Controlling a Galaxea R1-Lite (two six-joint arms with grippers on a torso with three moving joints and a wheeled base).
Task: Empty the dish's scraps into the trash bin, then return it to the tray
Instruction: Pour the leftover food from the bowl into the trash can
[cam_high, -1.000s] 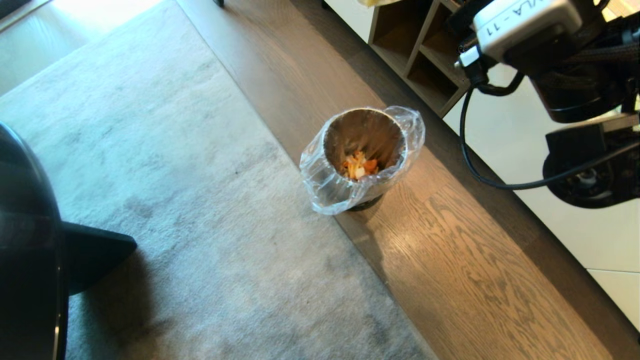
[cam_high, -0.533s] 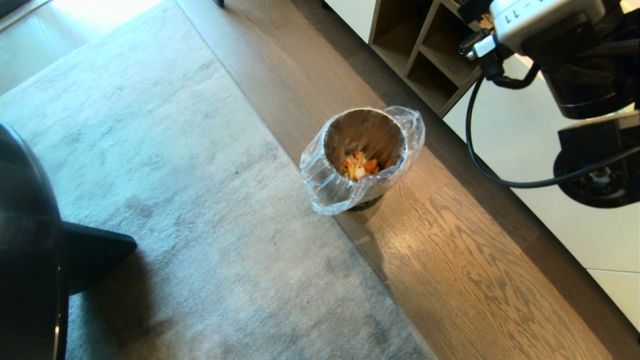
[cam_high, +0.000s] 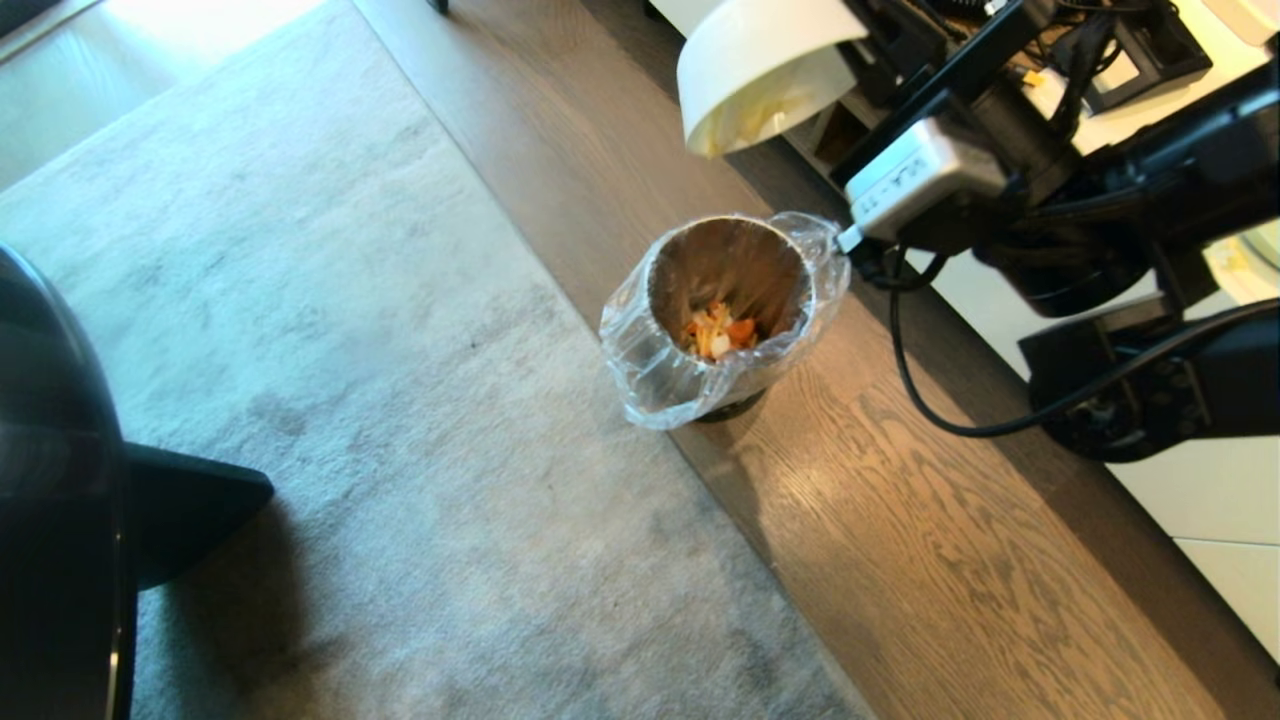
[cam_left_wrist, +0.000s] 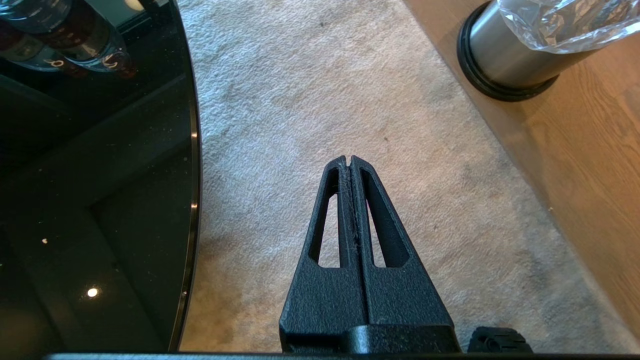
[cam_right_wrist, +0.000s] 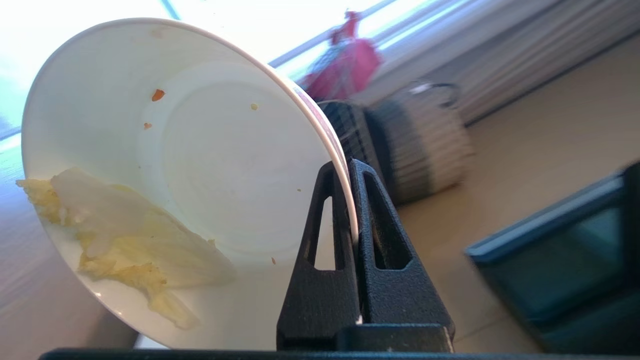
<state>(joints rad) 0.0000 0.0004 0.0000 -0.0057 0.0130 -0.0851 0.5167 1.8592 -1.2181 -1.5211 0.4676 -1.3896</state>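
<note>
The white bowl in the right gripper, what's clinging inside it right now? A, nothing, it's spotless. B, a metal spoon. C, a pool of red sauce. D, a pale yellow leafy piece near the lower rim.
D: in the right wrist view a limp pale yellow leafy scrap sticks inside the dish near its lower rim, with the right gripper pinching that rim.

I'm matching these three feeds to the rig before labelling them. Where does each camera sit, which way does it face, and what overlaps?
Head view: on the head, looking down at the trash bin on the floor; the right arm carries the dish in from the upper right.
Left wrist view: behind the shut left gripper, facing carpet and the bin's base.
Right wrist view: behind the right gripper, clamped on the tilted dish's rim; a pale leaf scrap clings inside.
Shared: head and left wrist see the bin; head and right wrist see the dish.
</note>
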